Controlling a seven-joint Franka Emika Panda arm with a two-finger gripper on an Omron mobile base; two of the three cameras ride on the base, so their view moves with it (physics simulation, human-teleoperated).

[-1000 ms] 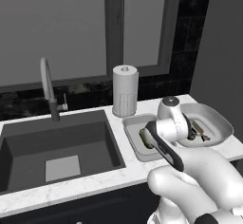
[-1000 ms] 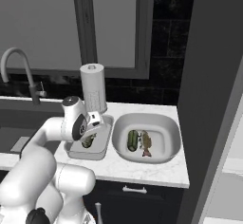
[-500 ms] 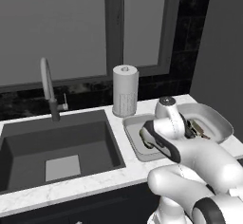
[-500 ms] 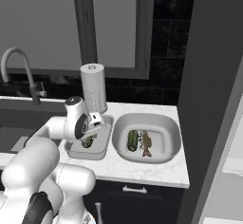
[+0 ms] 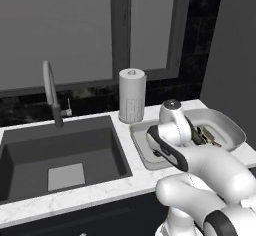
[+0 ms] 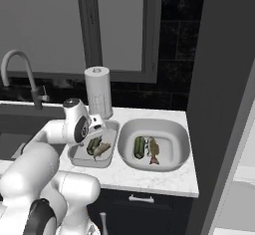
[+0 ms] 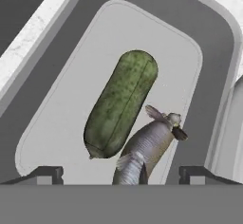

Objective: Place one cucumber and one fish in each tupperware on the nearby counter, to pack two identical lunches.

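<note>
Risk: the tool (image 7: 121, 173) hangs directly over the narrow rectangular light-grey tray (image 7: 57, 109), its fingertips (image 7: 47, 174) spread wide and holding nothing. A descent or sideways sweep from this position could strike the brown-grey fish (image 7: 147, 147) below, which lies against the tray's wall, and push it over the rim.

Contents: the tray, on the white marble-look worktop (image 6: 149, 179) right of the dark sink basin (image 5: 60, 155), holds one dark green cucumber (image 7: 121, 102) touching that fish. The wider rounded light-grey dish (image 6: 177, 132), just right of the tray, holds a second cucumber (image 6: 139, 147) and second fish (image 6: 153, 150) side by side. Both lunches appear packed.
</note>
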